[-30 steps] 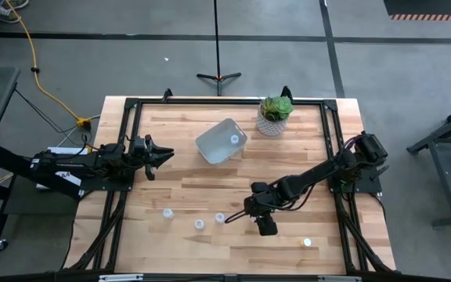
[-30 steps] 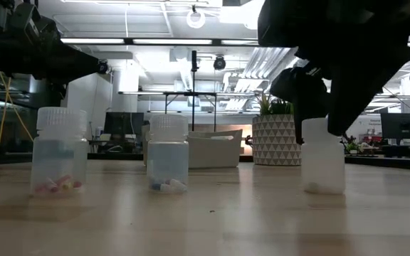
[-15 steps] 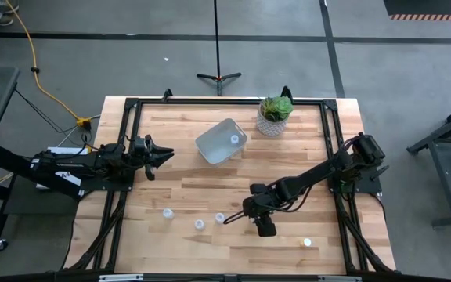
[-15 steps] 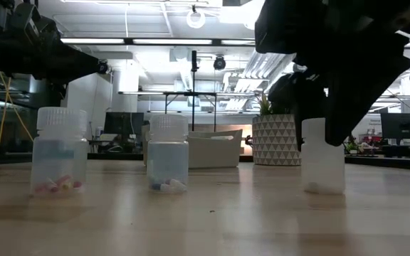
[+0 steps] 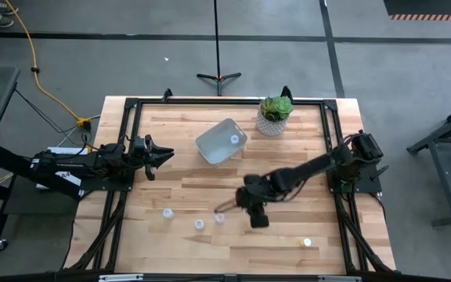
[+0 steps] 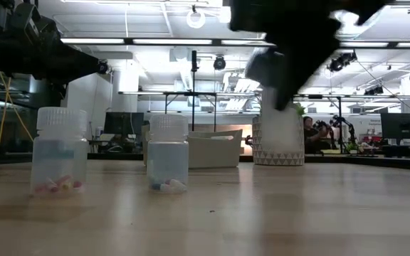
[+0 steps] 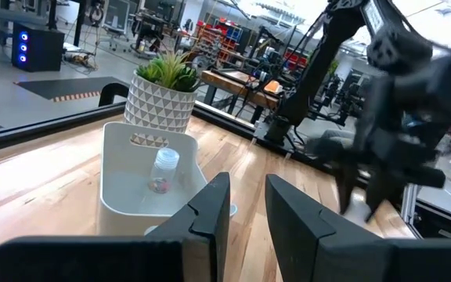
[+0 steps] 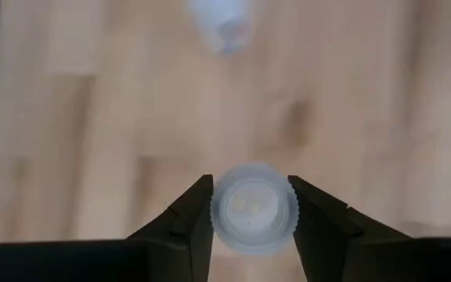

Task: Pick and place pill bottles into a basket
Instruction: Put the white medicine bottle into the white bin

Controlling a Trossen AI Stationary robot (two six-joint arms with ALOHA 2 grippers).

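My right gripper (image 5: 222, 211) is shut on one whitish pill bottle (image 6: 282, 135), which is off the table near its front middle. Three more bottles (image 5: 167, 212) (image 5: 200, 224) stand upright on their bases to its left, and another (image 5: 307, 242) stands near the front right. The pale basket (image 5: 221, 141) sits at the far middle with one bottle (image 7: 163, 168) standing in it. My left gripper (image 5: 167, 153) hovers at the table's left, slightly open and empty. My right gripper pinches the bottle between its two fingers at the sides of the white round cap (image 8: 218, 207). The fingers come from above, pointing down. The bottle hangs upright below them, its base (image 6: 282, 162) lifted clear of the table.
A white patterned pot with a green plant (image 5: 275, 113) stands at the far right, beside the basket. A black frame rail (image 5: 210, 102) runs round the table's edge. Bare wood lies between the front bottles and the basket.
My right gripper has risen and gone toward the table's left and far side, now shut on the bottle. The bottle, which stood on the table, is now lifted clear and stays upright.
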